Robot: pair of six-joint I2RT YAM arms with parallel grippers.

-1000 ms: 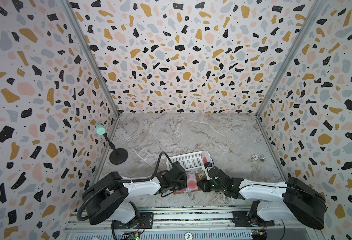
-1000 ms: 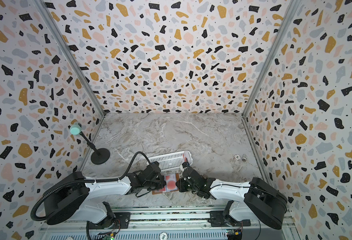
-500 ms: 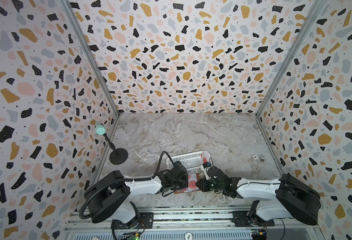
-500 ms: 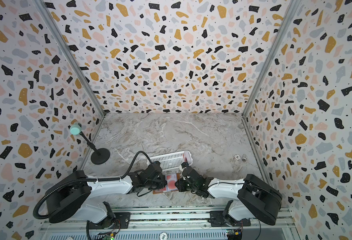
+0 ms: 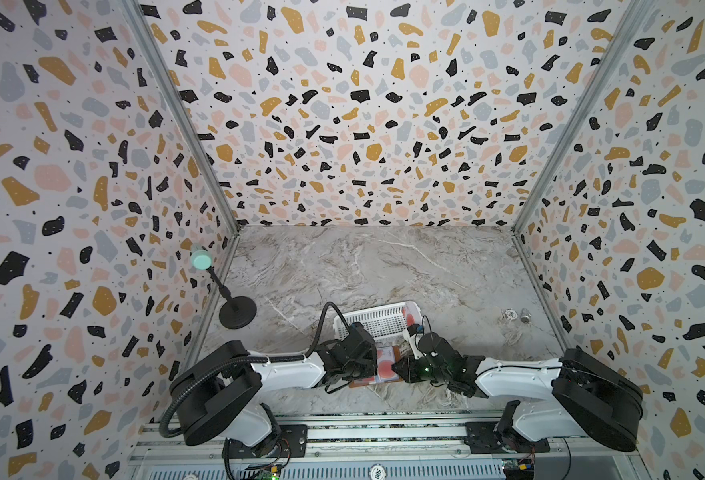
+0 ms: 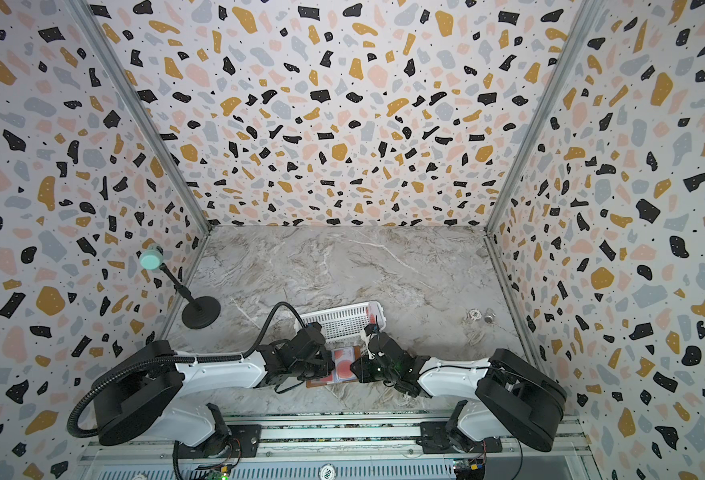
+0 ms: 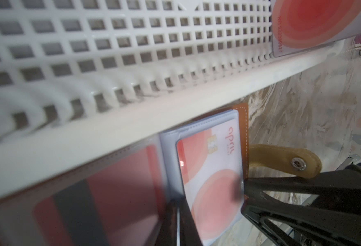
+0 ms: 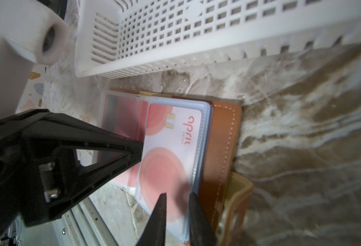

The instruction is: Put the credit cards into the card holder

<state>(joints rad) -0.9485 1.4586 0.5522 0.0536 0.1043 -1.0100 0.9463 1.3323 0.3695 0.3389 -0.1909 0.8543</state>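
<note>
White basket [image 8: 196, 55] — just beside card holder [image 8: 222, 138] (open)

credit card [image 7: 307, 23] cut off at edge, two small tabletop objects [image 5: 509, 314] unidentifiable

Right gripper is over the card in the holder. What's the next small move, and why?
Probably keep the right gripper low and move it left over the card, to settle the card in the holder. The credit card seems to lie wholly inside a sleeve of the card holder, the shut left gripper is at its inner edge, and another card waits in the basket.
</note>
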